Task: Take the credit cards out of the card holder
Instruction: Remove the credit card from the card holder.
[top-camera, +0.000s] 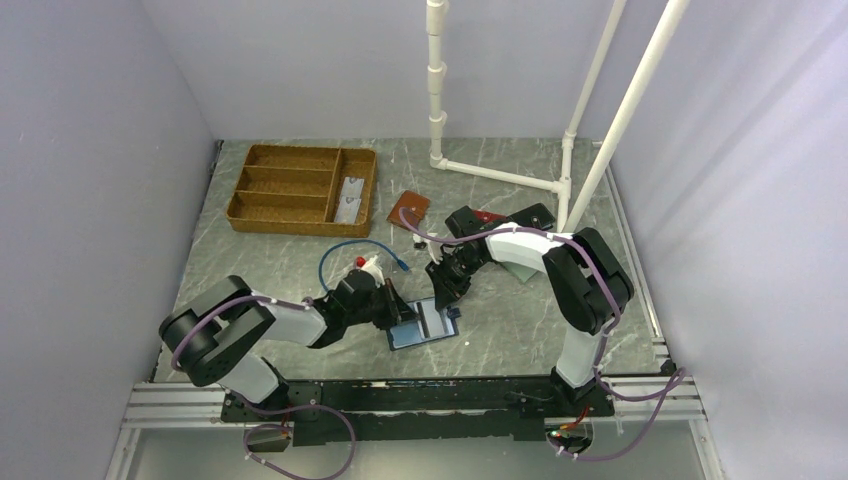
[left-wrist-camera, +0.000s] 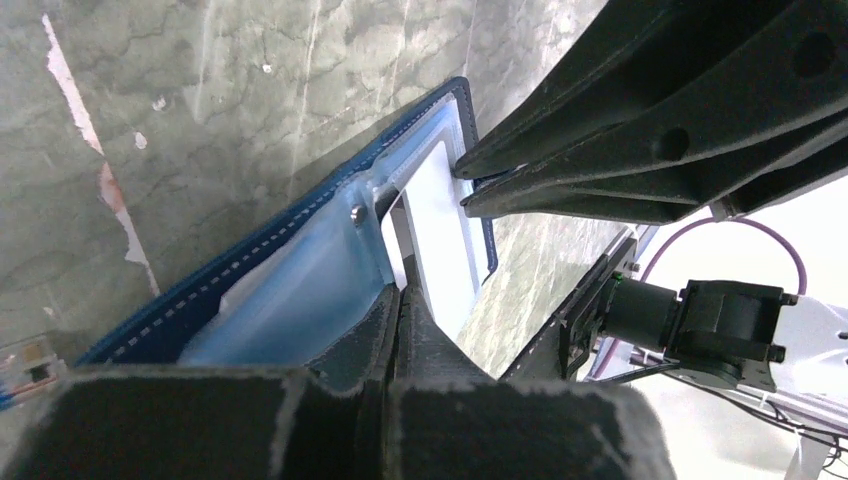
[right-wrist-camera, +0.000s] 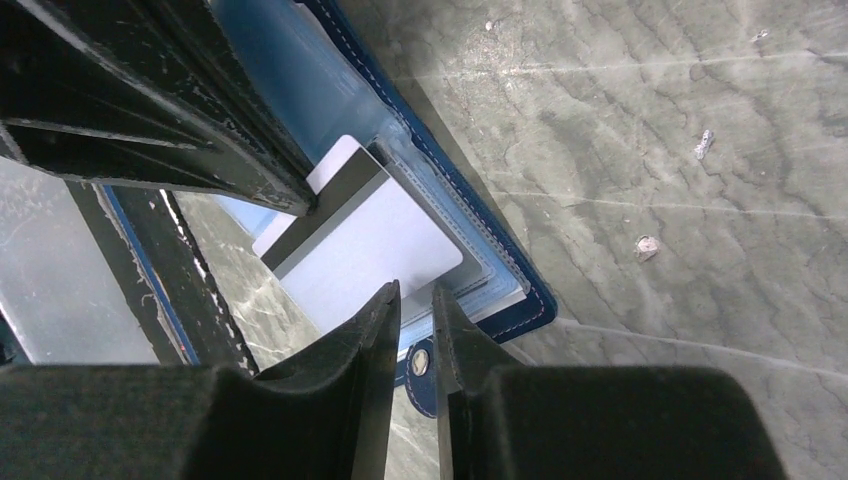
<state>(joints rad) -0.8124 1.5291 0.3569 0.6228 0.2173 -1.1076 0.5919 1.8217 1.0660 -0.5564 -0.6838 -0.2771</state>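
On the table (top-camera: 290, 265), card holder (top-camera: 425, 328) flat, left claw (left-wrist-camera: 400, 296) pinched closed, right claw (right-wrist-camera: 415, 302) narrowly parted, gap unseen from overhead

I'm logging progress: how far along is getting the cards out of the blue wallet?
Done: the wallet lies open. In hand: the left gripper is shut at its edge; the right gripper has its tips at a white card poking out, grip unclear. Left: pulling it free; whether more cards sit inside is hidden.
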